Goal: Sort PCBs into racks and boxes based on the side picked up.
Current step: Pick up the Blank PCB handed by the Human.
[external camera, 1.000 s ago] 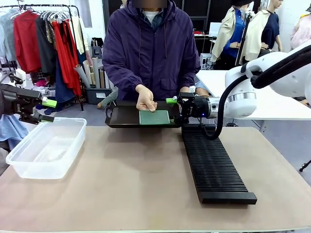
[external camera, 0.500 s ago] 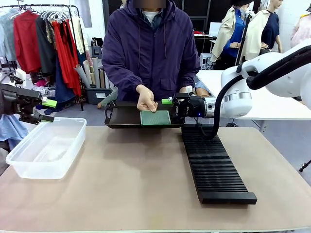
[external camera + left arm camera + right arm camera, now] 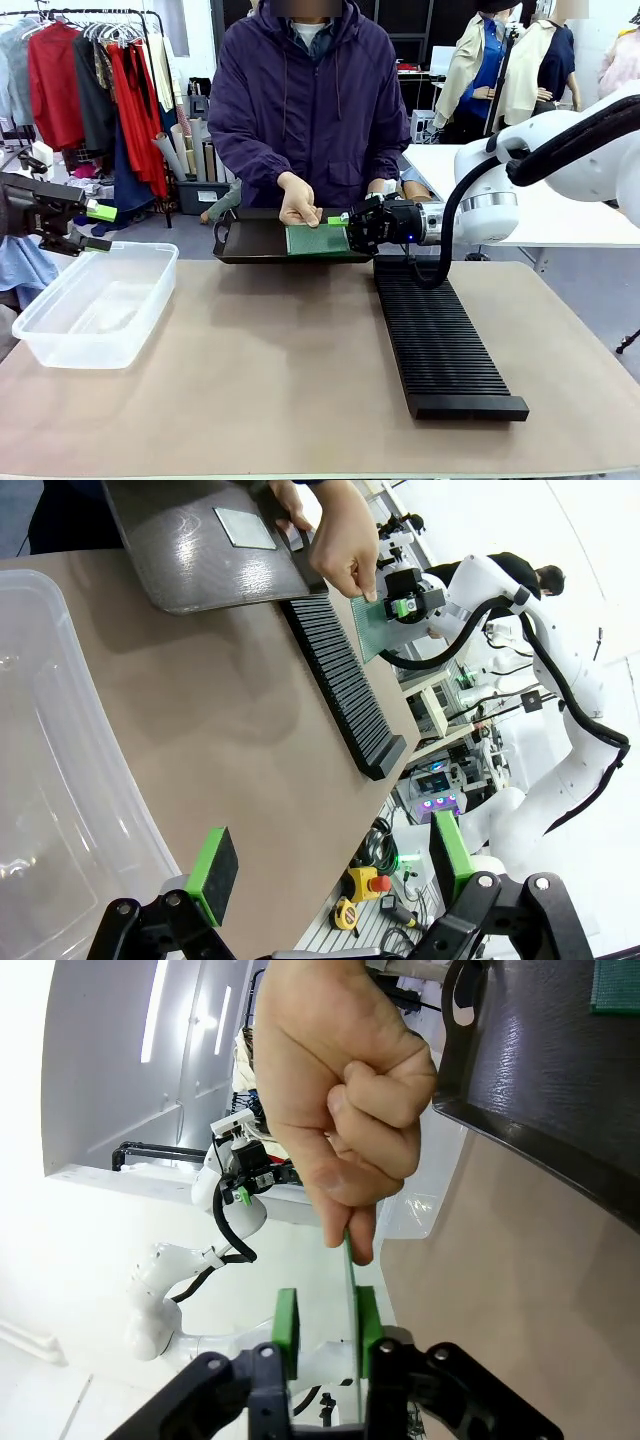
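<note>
Our right gripper (image 3: 327, 1310) has its green pads on either side of a PCB (image 3: 350, 1360) seen edge-on. One pad sits close against the board and the other shows a gap, so the board is not clamped. A person's hand (image 3: 345, 1110) pinches the board's far edge just beyond our fingertips. Our left gripper (image 3: 330, 865) hangs spread wide and empty, with the clear tub (image 3: 60, 780) beneath it and the black rack (image 3: 340, 690) well ahead.

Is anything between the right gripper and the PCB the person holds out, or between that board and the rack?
Nothing visible does. The right gripper's pads straddle the PCB's edge, while the person's hand pinches its other end. The rack lies on the table right beside the gripper, with nothing between it and the board.
</note>
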Motion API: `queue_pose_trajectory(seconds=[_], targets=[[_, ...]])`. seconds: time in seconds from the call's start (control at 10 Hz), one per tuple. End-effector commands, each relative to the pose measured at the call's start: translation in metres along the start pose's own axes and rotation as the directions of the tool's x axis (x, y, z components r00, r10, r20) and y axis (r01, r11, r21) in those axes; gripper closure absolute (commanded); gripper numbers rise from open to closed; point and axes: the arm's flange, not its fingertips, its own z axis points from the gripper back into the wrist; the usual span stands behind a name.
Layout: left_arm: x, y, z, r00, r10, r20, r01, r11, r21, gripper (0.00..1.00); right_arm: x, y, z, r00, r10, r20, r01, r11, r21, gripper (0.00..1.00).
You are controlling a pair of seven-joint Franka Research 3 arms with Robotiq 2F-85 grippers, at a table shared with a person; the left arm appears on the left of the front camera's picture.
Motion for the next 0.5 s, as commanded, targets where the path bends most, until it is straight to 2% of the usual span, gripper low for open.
queue_pose_trajectory(seconds=[0.0,0.4], targets=[[0.0004,-0.0007,0.0014,1.000,0.000,0.002,0.000,1.000,0.002,0.00,0.0087,0.0016,-0.0031,1.000,-0.020,-0.013,0.019,0.999,-0.027,1.00],[0.0004,-0.0007,0.0014,1.000,0.000,0.002,0.000,1.000,0.002,0.00,0.0085,0.0012,-0.0086,0.998,-0.040,-0.050,0.037,0.997,-0.070,1.00]])
